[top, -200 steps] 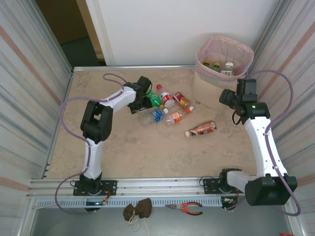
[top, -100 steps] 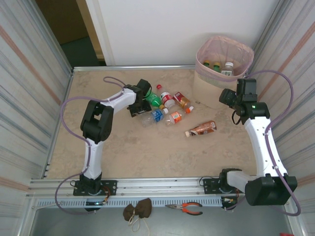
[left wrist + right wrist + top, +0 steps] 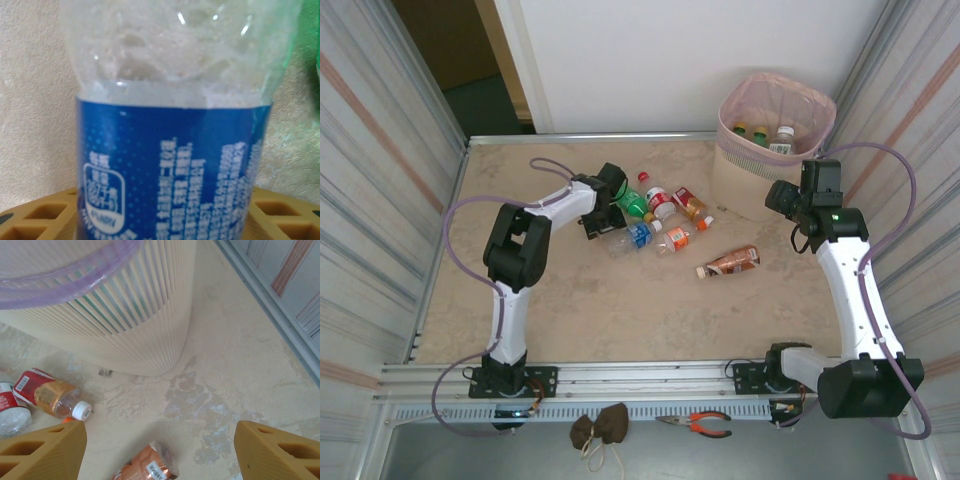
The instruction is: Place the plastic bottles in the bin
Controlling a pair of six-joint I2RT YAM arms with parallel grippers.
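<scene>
The clear bottle (image 3: pixel 170 100) seen close in the left wrist view wears a blue label (image 3: pixel 170 170) printed in white. At the label's lower left is a rounded badge outline (image 3: pixel 102 192) with a few characters inside. To its right run several upright columns of fine characters. All of this print is too blurred to read.

In the right wrist view, a bottle with a white cap (image 3: pixel 52 397) lies on the tabletop (image 3: pixel 225 390). It carries a red label (image 3: pixel 30 382) with white marks too small to make out. The brown-orange bottle (image 3: pixel 145 465) at the lower edge bears a small white patch of print (image 3: pixel 159 470), likewise illegible.

From the top camera, the labels of the scattered bottles (image 3: pixel 660 215) are patches of colour with no legible print.
</scene>
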